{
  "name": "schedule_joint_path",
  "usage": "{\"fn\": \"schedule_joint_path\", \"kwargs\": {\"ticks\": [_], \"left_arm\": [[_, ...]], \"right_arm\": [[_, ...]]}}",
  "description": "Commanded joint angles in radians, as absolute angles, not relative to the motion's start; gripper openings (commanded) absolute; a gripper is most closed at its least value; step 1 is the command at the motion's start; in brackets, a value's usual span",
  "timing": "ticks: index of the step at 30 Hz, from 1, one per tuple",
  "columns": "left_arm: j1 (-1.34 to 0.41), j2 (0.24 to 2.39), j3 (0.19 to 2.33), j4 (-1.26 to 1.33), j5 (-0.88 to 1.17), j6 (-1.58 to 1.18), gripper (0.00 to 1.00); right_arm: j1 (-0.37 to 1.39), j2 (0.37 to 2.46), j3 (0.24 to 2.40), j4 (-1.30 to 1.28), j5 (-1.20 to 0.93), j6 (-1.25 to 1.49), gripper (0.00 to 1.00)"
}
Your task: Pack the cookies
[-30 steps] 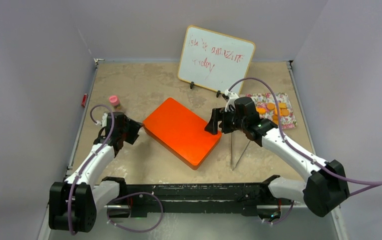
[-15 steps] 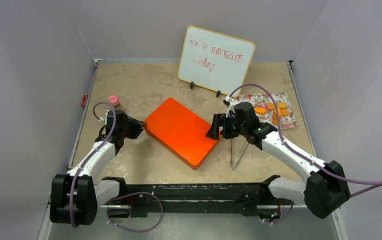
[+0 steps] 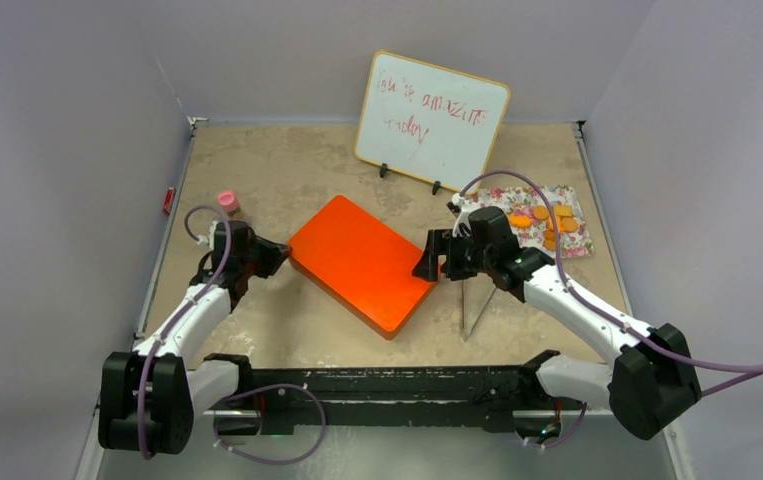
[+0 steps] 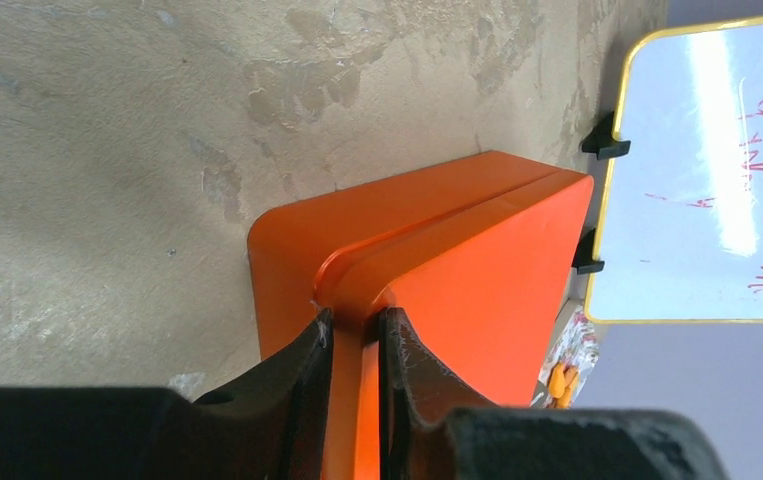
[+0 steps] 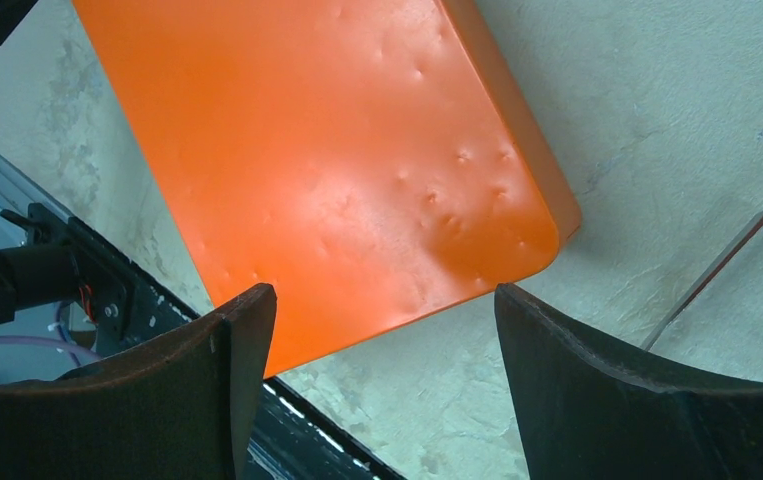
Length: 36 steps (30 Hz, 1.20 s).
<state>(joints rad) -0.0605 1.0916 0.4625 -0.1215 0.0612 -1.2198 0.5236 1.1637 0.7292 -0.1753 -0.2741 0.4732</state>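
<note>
An orange flat box (image 3: 362, 263) lies closed in the middle of the table. My left gripper (image 3: 275, 256) is shut on the lid's corner lip (image 4: 355, 325) at the box's left end. My right gripper (image 3: 427, 262) is open and empty, hovering at the box's right edge; the box lid (image 5: 327, 170) fills its view between the spread fingers (image 5: 237, 350). Several orange cookies (image 3: 547, 222) lie on a floral cloth (image 3: 575, 240) at the back right, behind my right arm. A few orange cookies (image 4: 560, 382) show in the left wrist view too. I see no pink or black cookie among them.
A whiteboard (image 3: 431, 118) stands at the back centre. A small pink-capped item (image 3: 227, 202) sits at the left, behind my left gripper. Thin metal rods (image 3: 477, 305) stand right of the box. A black rail (image 3: 387, 385) runs along the near edge.
My right gripper has come down and slightly forward beside the box's right edge. My left gripper has shifted a little toward the box's left corner.
</note>
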Motion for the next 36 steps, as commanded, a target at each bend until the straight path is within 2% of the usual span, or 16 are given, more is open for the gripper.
{"fn": "schedule_joint_path", "kwargs": {"ticks": [1, 9, 26, 30, 36], "left_arm": [[-0.061, 1.152, 0.430, -0.462, -0.117, -1.154, 0.00], [-0.157, 1.221, 0.527, -0.562, -0.239, -1.124, 0.00], [-0.213, 1.288, 0.578, -0.623, -0.297, -1.112, 0.00], [-0.213, 1.260, 0.689, -0.642, -0.300, -1.062, 0.11], [-0.213, 1.187, 0.823, -0.661, -0.325, -0.955, 0.34]], "right_arm": [[0.528, 1.136, 0.713, -0.172, -0.262, 0.494, 0.82], [0.528, 1.166, 0.701, -0.175, -0.249, 0.502, 0.81], [0.528, 1.222, 0.756, -0.172, -0.208, 0.465, 0.80], [0.528, 1.212, 0.776, -0.191, -0.237, 0.455, 0.80], [0.528, 1.147, 0.793, -0.211, -0.190, 0.446, 0.82]]}}
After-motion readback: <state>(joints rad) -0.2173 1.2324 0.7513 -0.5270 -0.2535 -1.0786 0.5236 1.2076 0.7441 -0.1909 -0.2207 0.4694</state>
